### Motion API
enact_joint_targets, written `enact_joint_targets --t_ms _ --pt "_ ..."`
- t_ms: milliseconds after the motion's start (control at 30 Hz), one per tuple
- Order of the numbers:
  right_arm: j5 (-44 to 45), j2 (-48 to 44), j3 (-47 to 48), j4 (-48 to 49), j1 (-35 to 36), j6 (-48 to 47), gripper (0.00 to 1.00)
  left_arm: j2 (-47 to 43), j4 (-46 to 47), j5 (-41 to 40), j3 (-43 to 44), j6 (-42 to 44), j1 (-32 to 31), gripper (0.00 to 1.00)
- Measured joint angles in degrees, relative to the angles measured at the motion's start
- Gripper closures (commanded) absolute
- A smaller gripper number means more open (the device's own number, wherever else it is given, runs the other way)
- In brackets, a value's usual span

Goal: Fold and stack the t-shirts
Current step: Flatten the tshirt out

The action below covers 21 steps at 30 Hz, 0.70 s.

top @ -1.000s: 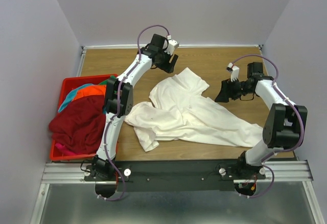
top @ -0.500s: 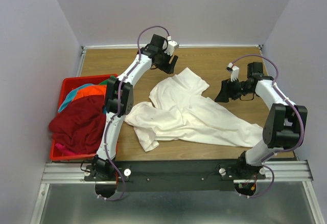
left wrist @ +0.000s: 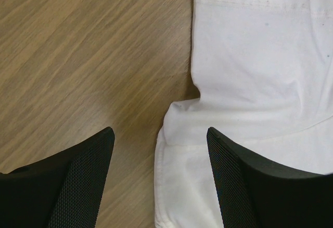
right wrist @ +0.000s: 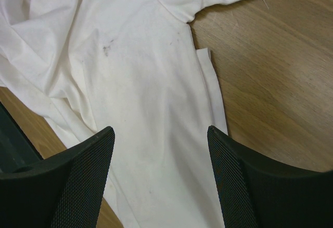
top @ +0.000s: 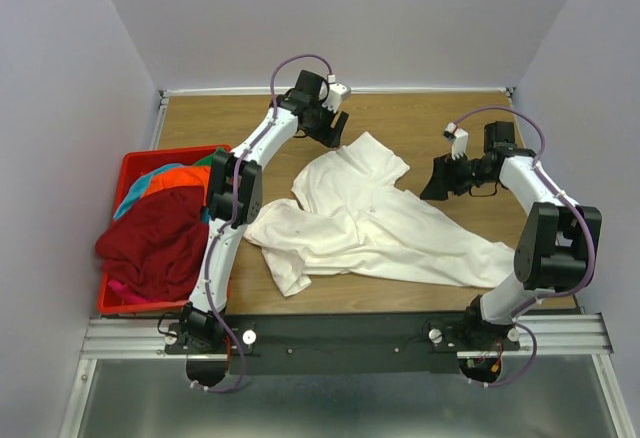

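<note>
A large white t-shirt (top: 370, 223) lies crumpled and spread across the middle of the wooden table. My left gripper (top: 334, 130) is open and empty, just above the shirt's far edge; in the left wrist view (left wrist: 160, 134) its fingers straddle the shirt's hem (left wrist: 171, 160). My right gripper (top: 436, 180) is open and empty at the shirt's right side; in the right wrist view (right wrist: 160, 133) it hovers over the white cloth (right wrist: 140, 98). Dark red (top: 150, 243), orange (top: 170, 180) and teal (top: 128, 198) shirts are heaped in a red basket at the left.
The red plastic basket (top: 112, 303) stands at the table's left edge, with the dark red shirt hanging over its rim. Bare wood (top: 420, 118) shows at the back of the table. Walls close in the table on three sides.
The left gripper has shifted very slightly downwards. The shirt and the right arm have not moved.
</note>
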Motion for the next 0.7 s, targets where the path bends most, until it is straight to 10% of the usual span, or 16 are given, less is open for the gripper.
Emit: enact_joint_targets --t_ms 700 --pt "0.0 0.0 -0.11 0.0 0.0 0.0 0.21 1.09 -0.09 1.2 0.0 0.02 0.0 0.21"
